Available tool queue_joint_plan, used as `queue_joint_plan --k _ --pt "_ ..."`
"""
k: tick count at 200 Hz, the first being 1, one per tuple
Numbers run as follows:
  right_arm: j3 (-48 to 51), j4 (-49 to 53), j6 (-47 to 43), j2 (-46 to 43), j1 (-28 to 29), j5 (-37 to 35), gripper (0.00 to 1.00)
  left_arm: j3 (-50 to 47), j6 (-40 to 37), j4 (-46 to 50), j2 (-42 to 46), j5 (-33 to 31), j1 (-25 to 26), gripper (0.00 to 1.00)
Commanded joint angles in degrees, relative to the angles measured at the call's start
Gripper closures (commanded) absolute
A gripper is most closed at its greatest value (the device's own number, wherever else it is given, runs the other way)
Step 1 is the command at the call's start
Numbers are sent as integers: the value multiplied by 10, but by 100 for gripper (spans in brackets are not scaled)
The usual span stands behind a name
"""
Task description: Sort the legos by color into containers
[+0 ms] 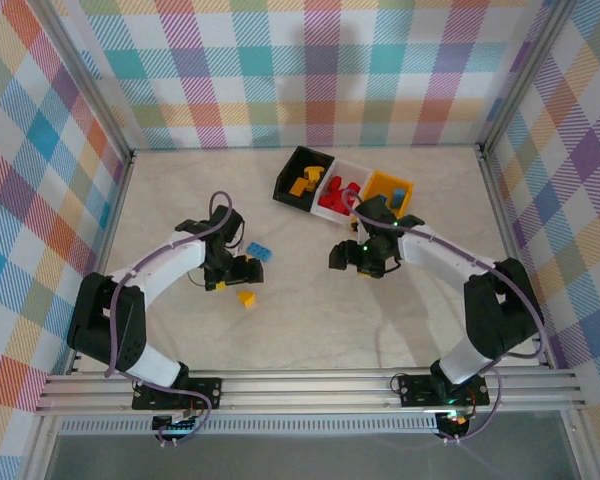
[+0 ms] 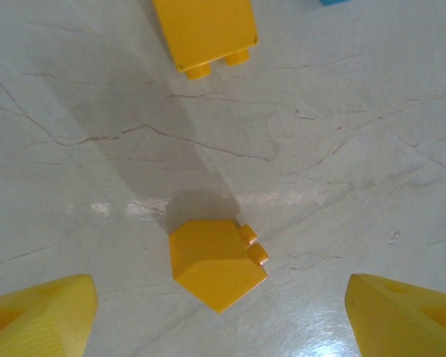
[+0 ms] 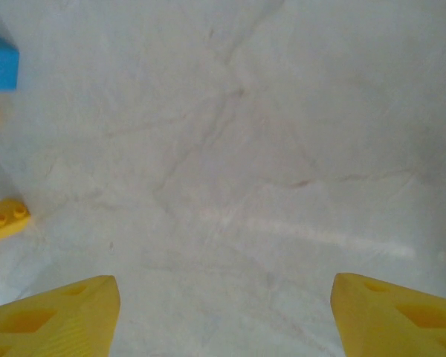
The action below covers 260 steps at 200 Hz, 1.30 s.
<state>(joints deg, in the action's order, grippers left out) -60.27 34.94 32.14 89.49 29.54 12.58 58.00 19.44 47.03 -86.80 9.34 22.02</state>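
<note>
Three joined containers stand at the back: a black bin (image 1: pixel 302 180) holding yellow legos, a white bin (image 1: pixel 342 190) holding red legos, and an orange-yellow bin (image 1: pixel 390 190) with a blue lego in it. My left gripper (image 1: pixel 233 272) (image 2: pixel 221 320) hangs open over the table. A small yellow lego (image 2: pixel 217 264) lies just ahead of its fingertips, untouched. A second yellow lego (image 2: pixel 206 33) (image 1: pixel 247 298) and a blue lego (image 1: pixel 261 252) lie nearby. My right gripper (image 1: pixel 358 260) (image 3: pixel 223 320) is open above bare table with nothing between its fingers.
In the right wrist view a blue lego (image 3: pixel 0 68) and a yellow lego (image 3: pixel 6 219) lie at the left edge. Checkered walls with metal rails enclose the marble-patterned table (image 1: pixel 380 320).
</note>
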Motion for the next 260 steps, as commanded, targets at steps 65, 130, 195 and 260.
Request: queue_joint_plan --k 65,130,195,260 --pt "107 -90 102 -101 23 7 19 -27 -7 1 -4 -20 18 13" --pt "123 -90 95 -102 23 18 17 -52 13 -7 2 -29 30 13" --pt "138 -84 93 -112 23 24 16 -70 27 -20 3 -31 38 13" --pt "139 -74 87 -121 23 22 15 -75 36 -36 -10 -27 47 14"
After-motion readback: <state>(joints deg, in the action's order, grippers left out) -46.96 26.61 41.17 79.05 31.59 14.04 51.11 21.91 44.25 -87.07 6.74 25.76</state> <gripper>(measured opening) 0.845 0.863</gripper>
